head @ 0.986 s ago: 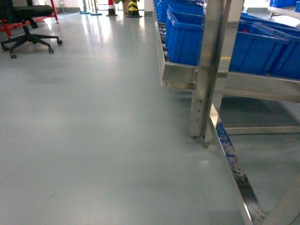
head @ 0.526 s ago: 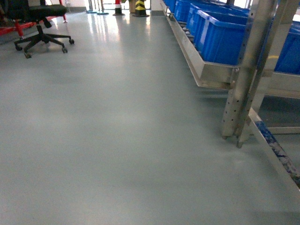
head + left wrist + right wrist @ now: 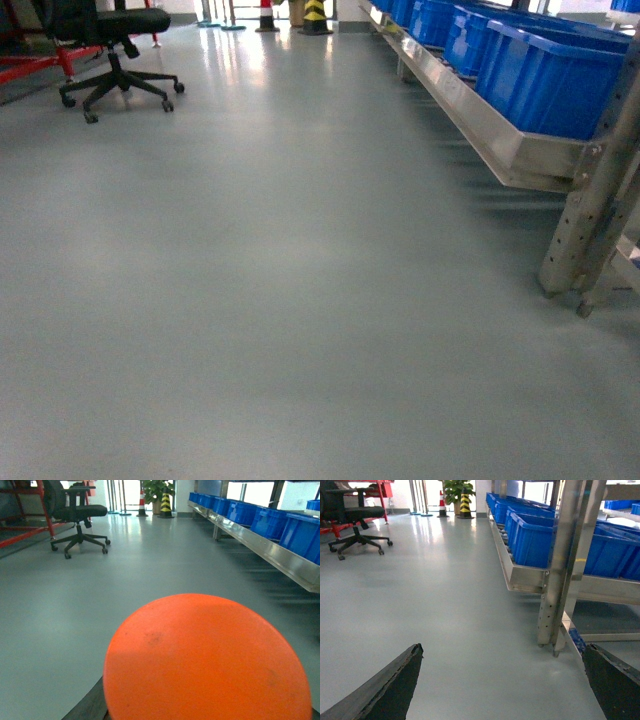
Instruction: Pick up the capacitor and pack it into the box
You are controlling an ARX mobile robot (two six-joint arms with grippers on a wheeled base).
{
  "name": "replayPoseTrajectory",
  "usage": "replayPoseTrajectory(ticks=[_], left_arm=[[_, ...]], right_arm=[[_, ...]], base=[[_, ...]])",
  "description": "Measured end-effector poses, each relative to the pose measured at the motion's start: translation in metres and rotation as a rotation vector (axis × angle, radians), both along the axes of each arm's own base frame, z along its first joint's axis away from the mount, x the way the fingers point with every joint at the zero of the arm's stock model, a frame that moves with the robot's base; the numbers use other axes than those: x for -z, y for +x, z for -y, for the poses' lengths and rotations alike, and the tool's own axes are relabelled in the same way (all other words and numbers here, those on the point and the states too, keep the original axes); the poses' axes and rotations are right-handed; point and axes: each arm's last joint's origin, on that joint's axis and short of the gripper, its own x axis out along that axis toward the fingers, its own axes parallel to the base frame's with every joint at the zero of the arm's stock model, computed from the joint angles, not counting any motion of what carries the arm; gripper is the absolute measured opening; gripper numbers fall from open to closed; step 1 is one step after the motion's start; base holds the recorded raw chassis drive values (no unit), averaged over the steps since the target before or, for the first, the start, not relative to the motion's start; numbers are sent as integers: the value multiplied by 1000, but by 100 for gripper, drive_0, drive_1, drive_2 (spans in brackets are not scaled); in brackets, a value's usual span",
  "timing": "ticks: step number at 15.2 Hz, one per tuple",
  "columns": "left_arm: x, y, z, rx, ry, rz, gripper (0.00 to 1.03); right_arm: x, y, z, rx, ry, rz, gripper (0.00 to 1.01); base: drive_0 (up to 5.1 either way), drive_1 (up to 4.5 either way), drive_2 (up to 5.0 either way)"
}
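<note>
Left end effector (image 3: 207, 690) carries an orange object, grip unclear; right end effector (image 3: 502, 680) gapes empty; blue bins (image 3: 545, 60) at two o'clock; box unseen, packing pending

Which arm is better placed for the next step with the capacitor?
Left, probably: the orange capacitor fills its wrist view, apparently held. The right claw is open and empty. No box is in view.

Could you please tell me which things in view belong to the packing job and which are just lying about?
Job: capacitor, the orange round face filling the left wrist view; the box is not in view.
Lying about: office chair, blue bins, metal rack, striped cone.
</note>
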Motion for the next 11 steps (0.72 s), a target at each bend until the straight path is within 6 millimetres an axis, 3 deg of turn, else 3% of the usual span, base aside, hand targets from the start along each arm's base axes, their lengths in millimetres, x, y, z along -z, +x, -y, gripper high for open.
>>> replayPoseTrajectory(ticks=[11], left_arm=[[0,0,0,0,0,0,44]], right_arm=[[0,0,0,0,0,2,98]], base=[[-504,241,241]])
